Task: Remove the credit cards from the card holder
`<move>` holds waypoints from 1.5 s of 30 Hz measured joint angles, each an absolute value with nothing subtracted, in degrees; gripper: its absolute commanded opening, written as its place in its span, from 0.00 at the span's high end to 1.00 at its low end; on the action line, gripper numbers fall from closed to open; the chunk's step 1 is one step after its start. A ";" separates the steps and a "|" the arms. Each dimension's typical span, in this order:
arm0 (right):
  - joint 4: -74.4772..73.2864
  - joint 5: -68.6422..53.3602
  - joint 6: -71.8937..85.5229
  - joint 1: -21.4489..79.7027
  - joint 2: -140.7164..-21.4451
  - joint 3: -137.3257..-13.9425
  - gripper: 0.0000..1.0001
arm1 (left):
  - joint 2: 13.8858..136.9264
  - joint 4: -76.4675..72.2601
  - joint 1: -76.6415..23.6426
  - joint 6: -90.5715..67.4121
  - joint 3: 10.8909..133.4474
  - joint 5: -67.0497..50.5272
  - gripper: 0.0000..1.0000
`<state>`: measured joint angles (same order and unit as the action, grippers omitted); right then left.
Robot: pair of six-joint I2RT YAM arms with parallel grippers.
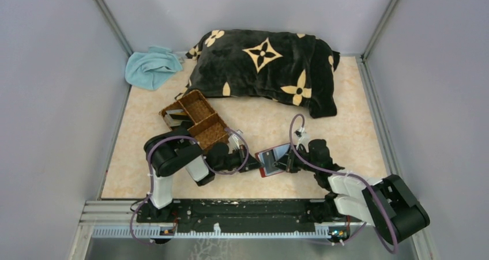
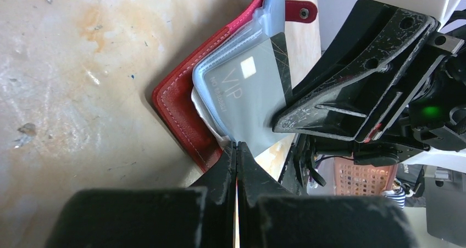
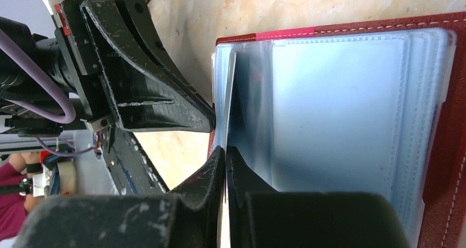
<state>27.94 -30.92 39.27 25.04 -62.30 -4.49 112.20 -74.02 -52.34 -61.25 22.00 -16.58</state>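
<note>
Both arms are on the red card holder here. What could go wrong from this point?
1. The left gripper pinches the clear sleeve while the right gripper pulls what looks like the VIP card. Hard pulling could tear the sleeve.
2. If the right fingers also caught plastic, the card may not slide out.
3. Only that one pinch anchors the red card holder, so it may lift or drag.

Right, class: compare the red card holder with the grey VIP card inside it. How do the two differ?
Colour: the card holder is red with pale stitching; the VIP card is grey with lettering.
Size: the card holder is larger, its cover showing beyond the VIP card.
Pose: the card holder lies open on the table; the VIP card sits in a clear sleeve.
Both are flat and rectangular.
</note>
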 measured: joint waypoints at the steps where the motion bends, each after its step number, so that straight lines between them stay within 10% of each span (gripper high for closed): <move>1: 28.38 -30.94 39.31 25.10 -62.72 -4.49 0.96 | 112.12 -73.76 -52.34 -61.17 22.13 -16.58 1.00; 11: 30.44 -31.11 39.40 25.12 -65.14 -4.54 0.68 | 112.12 -72.16 -52.25 -60.84 23.51 -16.64 1.00; 45: 27.00 -34.98 37.19 22.92 -65.84 -8.40 0.67 | 114.10 -75.88 -51.90 -61.98 21.58 -16.82 1.00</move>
<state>27.00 -34.98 37.19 22.92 -65.84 -8.40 114.10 -75.88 -51.90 -61.98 21.58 -16.82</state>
